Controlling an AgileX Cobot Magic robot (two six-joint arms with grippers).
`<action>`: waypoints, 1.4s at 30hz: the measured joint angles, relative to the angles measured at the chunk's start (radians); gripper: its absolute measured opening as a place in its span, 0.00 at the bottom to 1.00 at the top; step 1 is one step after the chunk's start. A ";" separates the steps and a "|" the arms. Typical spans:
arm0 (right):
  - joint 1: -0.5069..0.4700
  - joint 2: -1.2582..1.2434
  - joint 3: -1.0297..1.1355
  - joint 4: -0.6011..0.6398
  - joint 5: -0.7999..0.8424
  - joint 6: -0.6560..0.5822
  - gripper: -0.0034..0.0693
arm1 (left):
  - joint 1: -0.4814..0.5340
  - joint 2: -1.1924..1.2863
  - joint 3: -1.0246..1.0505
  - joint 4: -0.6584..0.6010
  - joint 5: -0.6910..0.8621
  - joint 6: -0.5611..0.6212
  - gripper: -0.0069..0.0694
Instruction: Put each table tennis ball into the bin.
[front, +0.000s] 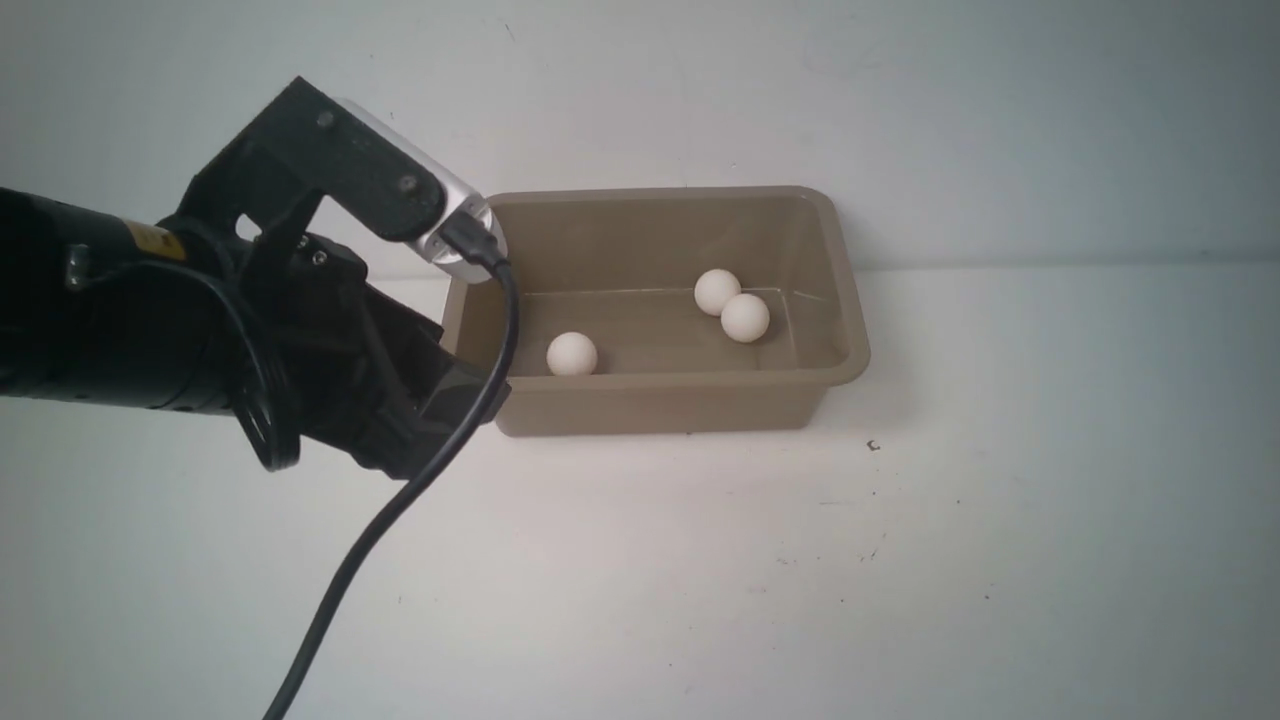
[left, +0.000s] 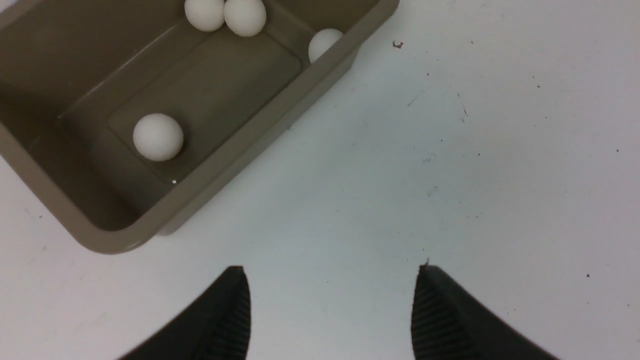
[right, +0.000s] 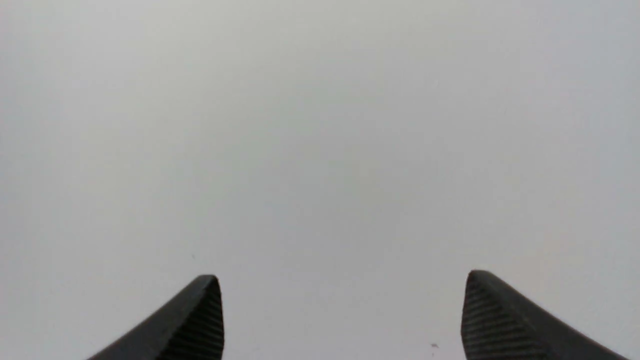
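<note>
Balls (left: 158, 136): four, white, all inside the bin (front: 650, 405), two touching.
Bin: one, taupe, on the worktop (front: 1000, 560), toward 12 o'clock.
Left tool (left: 330, 270): spread, empty, at the bin's 8 o'clock.
Right tool (right: 342, 277): spread wide, empty, over worktop.
Writing: yellow label (front: 155, 240) on left arm (front: 100, 330), unreadable.

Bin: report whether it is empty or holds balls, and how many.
Not empty. The bin holds four table tennis balls: one alone, two close together, one partly hidden by a wall.
</note>
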 joint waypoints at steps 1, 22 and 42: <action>-0.009 -0.049 0.014 0.006 0.031 0.024 0.85 | 0.000 0.000 0.000 -0.012 -0.011 0.012 0.61; -0.096 -0.166 0.033 0.354 0.174 0.517 0.83 | 0.000 0.000 0.000 -0.148 0.018 0.088 0.61; -0.219 -0.193 0.033 -0.374 0.782 0.284 0.83 | 0.000 0.000 0.000 -0.157 0.039 0.124 0.61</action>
